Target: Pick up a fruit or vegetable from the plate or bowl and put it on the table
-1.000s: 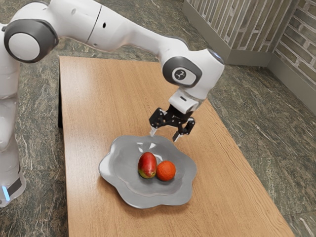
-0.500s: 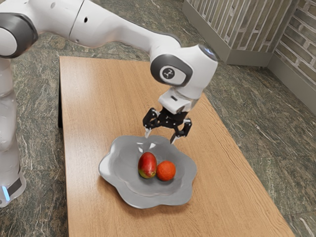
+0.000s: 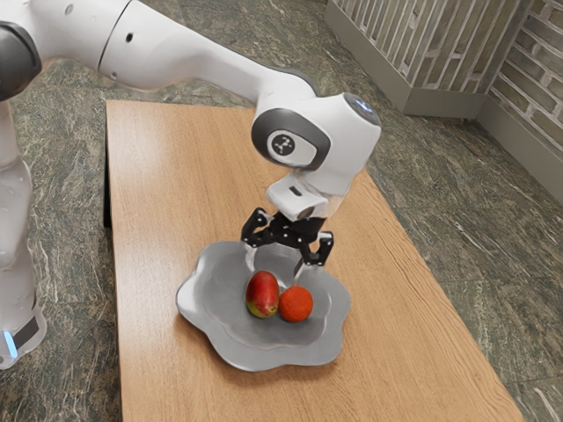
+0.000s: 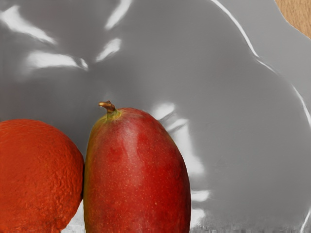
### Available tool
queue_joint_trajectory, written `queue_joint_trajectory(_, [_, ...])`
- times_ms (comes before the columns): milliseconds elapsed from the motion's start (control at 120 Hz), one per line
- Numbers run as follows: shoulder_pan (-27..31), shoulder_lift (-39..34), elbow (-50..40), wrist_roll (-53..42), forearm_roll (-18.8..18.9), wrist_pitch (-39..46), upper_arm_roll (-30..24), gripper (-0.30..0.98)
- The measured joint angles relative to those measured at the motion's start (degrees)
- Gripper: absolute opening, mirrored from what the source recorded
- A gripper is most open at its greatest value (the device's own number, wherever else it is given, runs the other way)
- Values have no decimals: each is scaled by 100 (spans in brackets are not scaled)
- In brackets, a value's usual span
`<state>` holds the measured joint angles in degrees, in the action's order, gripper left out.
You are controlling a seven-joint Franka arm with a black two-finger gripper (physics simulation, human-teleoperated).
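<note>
My gripper (image 3: pixel 274 272) is open above the far part of the grey wavy-edged plate (image 3: pixel 215 338), its two fingers wide apart with nothing between them. Just below and in front of the fingertips, a red mango (image 3: pixel 262 294) and an orange (image 3: pixel 296 304) lie side by side near the plate's middle. In the wrist view the mango (image 4: pixel 138 170) shows its stem, and the orange (image 4: pixel 39 174) is right against it, both on the shiny grey plate (image 4: pixel 243 145).
The wooden table (image 3: pixel 396 352) extends around the plate. Beyond its edge are a dark stone floor (image 3: pixel 440 185) and a brick wall (image 3: pixel 537 88).
My hand has come down and toward the exterior view's left, closer to the fruit, with the gripper still open. Mango, orange and plate have stayed where they were.
</note>
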<state>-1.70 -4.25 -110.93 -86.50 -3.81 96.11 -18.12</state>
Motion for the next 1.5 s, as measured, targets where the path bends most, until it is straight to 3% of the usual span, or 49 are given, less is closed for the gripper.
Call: queue_joint_trajectory(1500, [-10,41,-609,-48,-116,364,19,69])
